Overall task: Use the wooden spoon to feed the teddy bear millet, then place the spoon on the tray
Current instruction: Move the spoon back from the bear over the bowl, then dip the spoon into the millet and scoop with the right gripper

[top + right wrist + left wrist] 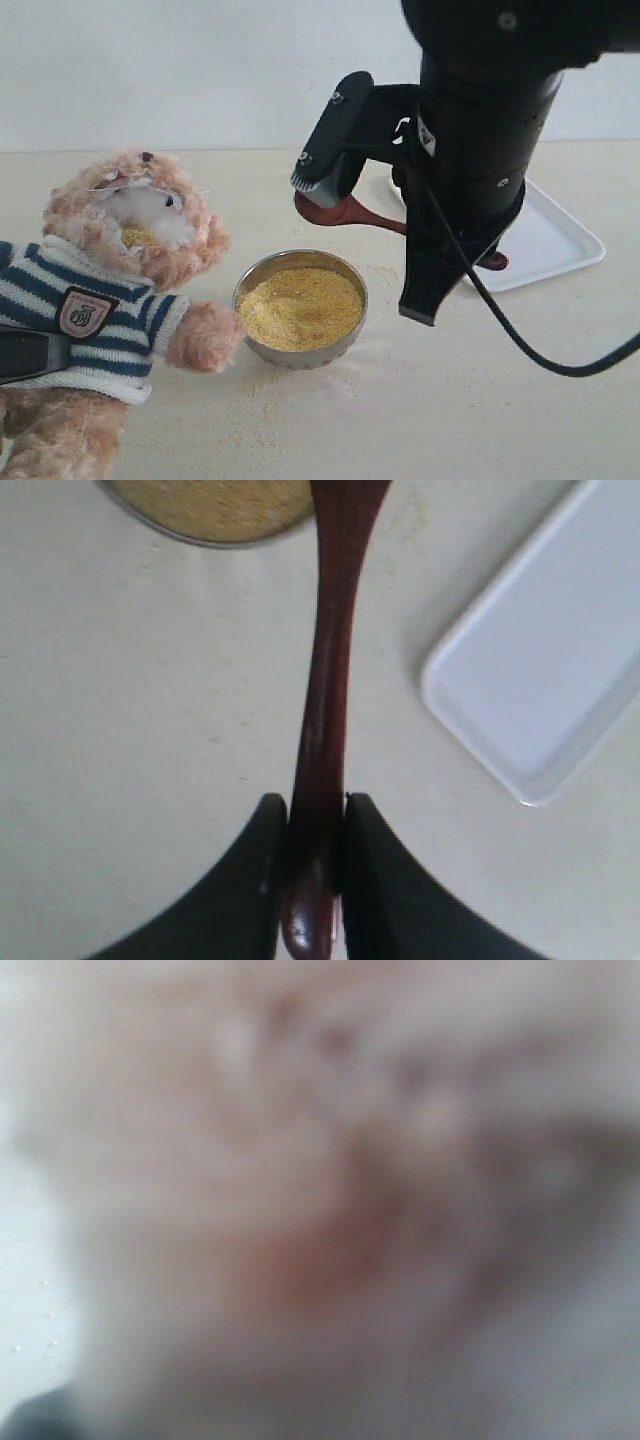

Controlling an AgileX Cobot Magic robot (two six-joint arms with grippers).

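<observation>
Right hand (312, 808) tight around one wooden spoon (330, 680); one teddy bear (110, 290), one tray (558, 242)

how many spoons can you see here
1. The wooden spoon is held by the right gripper, handle pinched between its fingers, above the table between the bowl of millet and the tray. Another could be hidden behind the arm.

Lab setup, bare tabletop (480, 430), blank wall (180, 70)
</observation>
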